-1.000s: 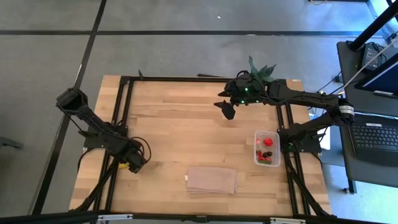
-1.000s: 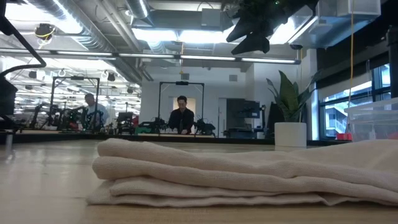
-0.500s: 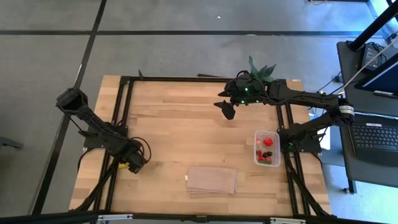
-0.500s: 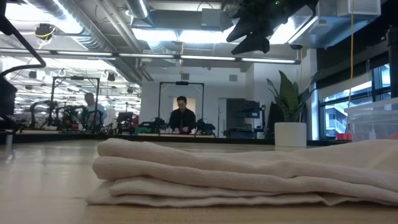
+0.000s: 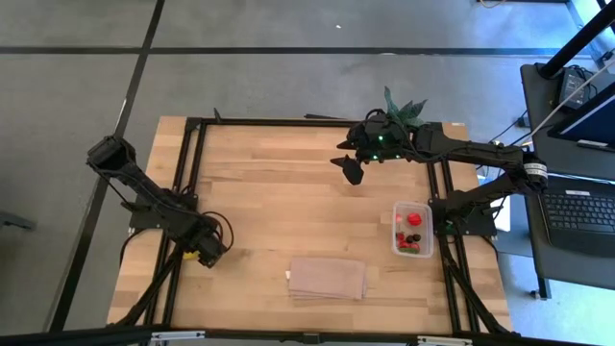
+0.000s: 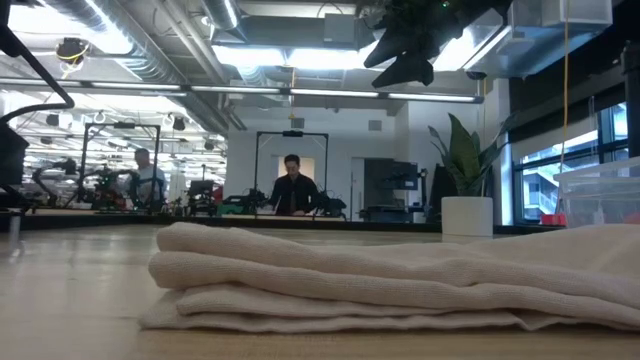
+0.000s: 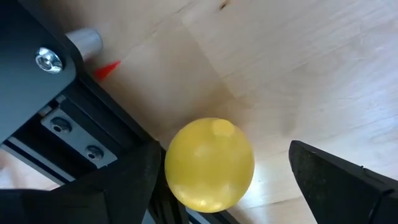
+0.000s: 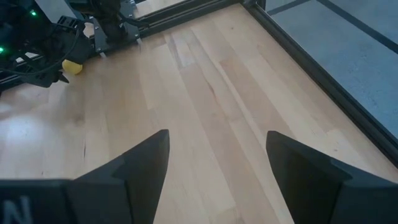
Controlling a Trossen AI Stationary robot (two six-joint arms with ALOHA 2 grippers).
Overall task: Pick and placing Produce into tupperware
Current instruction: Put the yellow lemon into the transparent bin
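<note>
A long workshop under bright ceiling lights stretches behind the wooden table (image 5: 288, 192), two people busy at distant benches, a potted plant (image 6: 467, 170) at the table's far edge. On the right side of the table sits the clear tupperware (image 5: 412, 229), already holding several red pieces and dark berries of the produce (image 5: 411, 231). A folded tan cloth (image 5: 328, 278) lies near the front edge.

The left gripper (image 7: 224, 180) hangs low over the front-left edge, its fingers spread wide on either side of the yellow fruit (image 7: 209, 164), which rests on the wood against the black frame; nothing is clamped yet. The right gripper (image 5: 351, 168) hovers high above the far middle of the table, fingers parted and empty.

The step in hand looks like the pickup of the last loose piece. The next move would call for the left fingers to close on the round fruit without letting it roll, then a long carry across the table to the container, well apart on the opposite side.
</note>
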